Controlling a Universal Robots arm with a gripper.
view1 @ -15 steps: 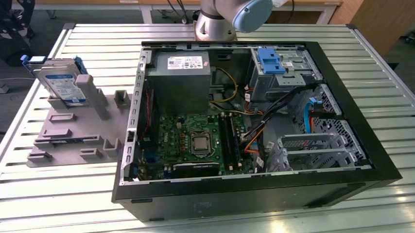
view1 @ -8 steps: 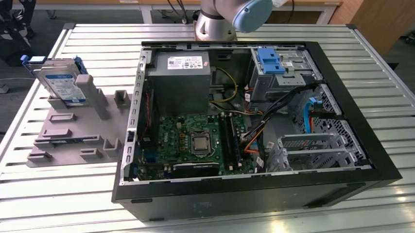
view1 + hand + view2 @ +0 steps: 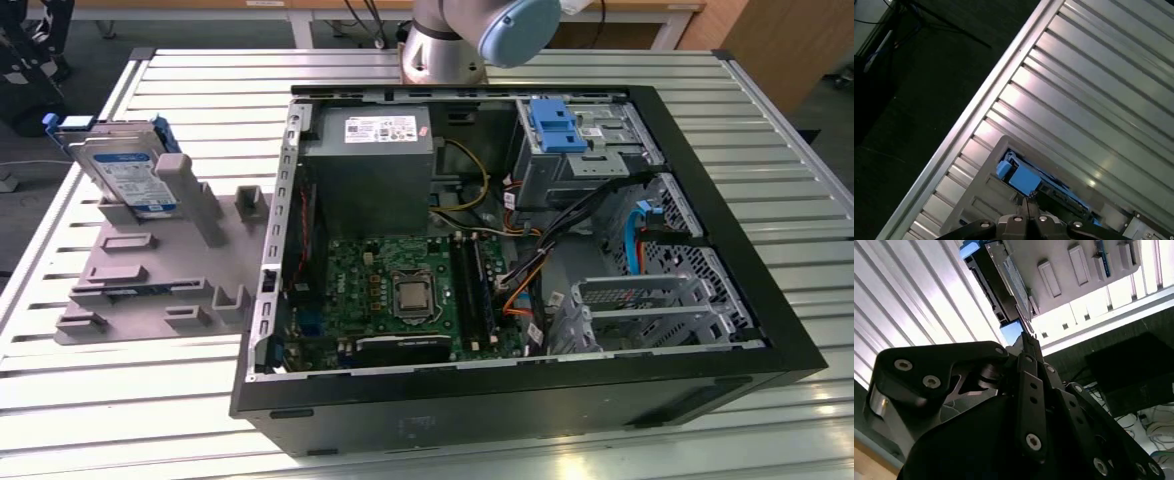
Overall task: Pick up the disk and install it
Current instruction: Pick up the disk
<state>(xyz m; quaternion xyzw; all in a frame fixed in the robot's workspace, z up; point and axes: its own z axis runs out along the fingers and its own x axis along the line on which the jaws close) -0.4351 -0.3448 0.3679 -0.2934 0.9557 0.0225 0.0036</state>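
Nearest the camera in the exterior view is the black outer wall of the open computer case [image 3: 534, 405], which lies on its side on the slatted metal tabletop [image 3: 134, 400] and takes up the middle and the exterior view's right. Inside it, a green motherboard [image 3: 400, 290] sits low in the frame, a grey power supply [image 3: 374, 160] lies above it, and a blue latch [image 3: 558, 125] stands on the drive cage at the upper right. The disk [image 3: 127, 170] is outside the case, at the upper part of the exterior view's left. It stands tilted on its edge in a grey holder [image 3: 160, 270], label facing outward, with blue rails along its sides. The arm's base [image 3: 461, 40] rises at the top centre of the frame. In the second wrist view the black linkages of the tool [image 3: 1026, 337] are closest to the lens. Its fingers are drawn together with nothing between them, and the tips point toward the disk [image 3: 999, 285], which sits edge-on in the grey holder [image 3: 1079, 270]. In the first wrist view the tool [image 3: 1026, 201] again shows its tips pressed together and empty, aimed at the disk [image 3: 1024, 177], whose blue rail end faces the camera from the holder [image 3: 989, 195] on the ribbed tabletop [image 3: 1094, 75].
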